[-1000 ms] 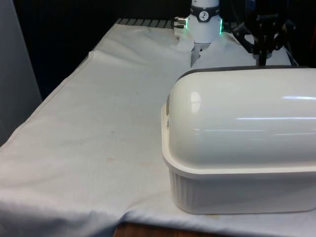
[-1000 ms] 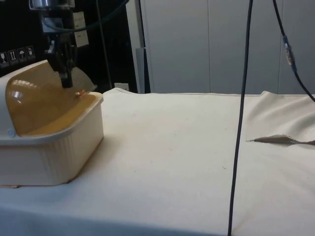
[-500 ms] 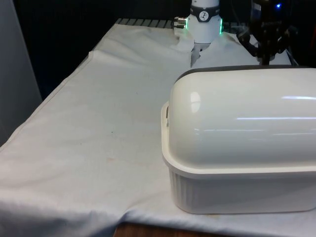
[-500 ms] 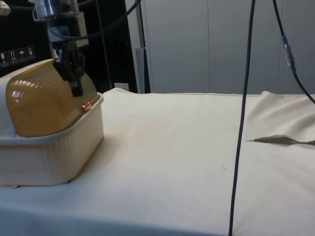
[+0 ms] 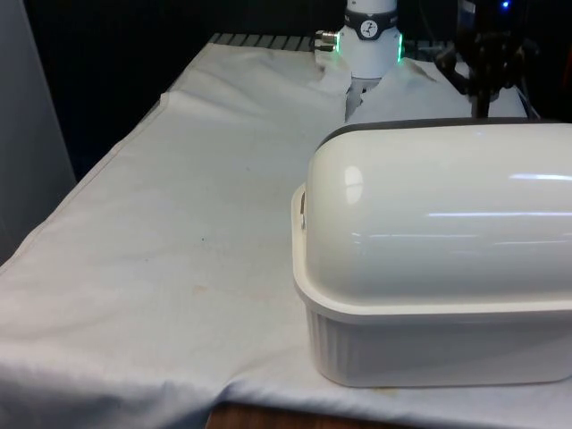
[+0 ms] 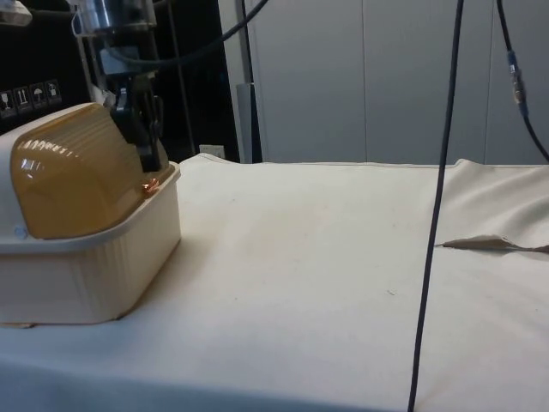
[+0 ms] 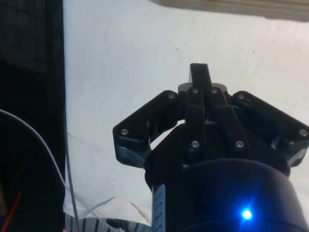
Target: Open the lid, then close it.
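Closing step seeming complete.
Hovering with jaws clenched, gripper (image 6: 147, 129) just beside shut lid (image 6: 73, 176); next, backing away.

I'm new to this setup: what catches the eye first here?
A big cream bread box at the table's near end, toward the front view's right, its domed lid shut and amber in the side view. The black hand hangs at the lid's front edge.

One bread box (image 6: 86, 257) stands on the one white-clothed table (image 5: 206, 223), with one amber roll-top lid (image 6: 73, 184) (just below the claw). One claw (image 6: 153, 154), two fingers.
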### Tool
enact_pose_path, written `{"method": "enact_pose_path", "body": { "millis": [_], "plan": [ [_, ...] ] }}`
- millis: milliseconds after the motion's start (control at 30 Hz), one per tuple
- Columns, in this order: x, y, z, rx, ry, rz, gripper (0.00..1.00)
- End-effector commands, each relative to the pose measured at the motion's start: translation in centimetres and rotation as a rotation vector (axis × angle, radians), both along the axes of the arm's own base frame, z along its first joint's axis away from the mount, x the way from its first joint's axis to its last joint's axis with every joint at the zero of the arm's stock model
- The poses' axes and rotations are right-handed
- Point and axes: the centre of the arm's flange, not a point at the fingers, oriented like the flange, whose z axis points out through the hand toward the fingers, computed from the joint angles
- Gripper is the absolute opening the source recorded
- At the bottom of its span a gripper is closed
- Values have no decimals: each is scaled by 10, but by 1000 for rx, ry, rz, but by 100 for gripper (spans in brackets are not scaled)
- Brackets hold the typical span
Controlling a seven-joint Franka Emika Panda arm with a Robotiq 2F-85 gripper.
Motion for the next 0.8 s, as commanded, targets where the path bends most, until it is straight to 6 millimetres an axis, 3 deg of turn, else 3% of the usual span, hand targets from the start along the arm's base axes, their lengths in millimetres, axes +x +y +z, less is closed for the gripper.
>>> {"method": "enact_pose_path", "body": {
  "millis": [0, 767],
  "plan": [
    [-4, 1, 2, -1, -17, 2, 0],
    [-43, -24, 0, -25, -84, 50, 0]
  ]
}}
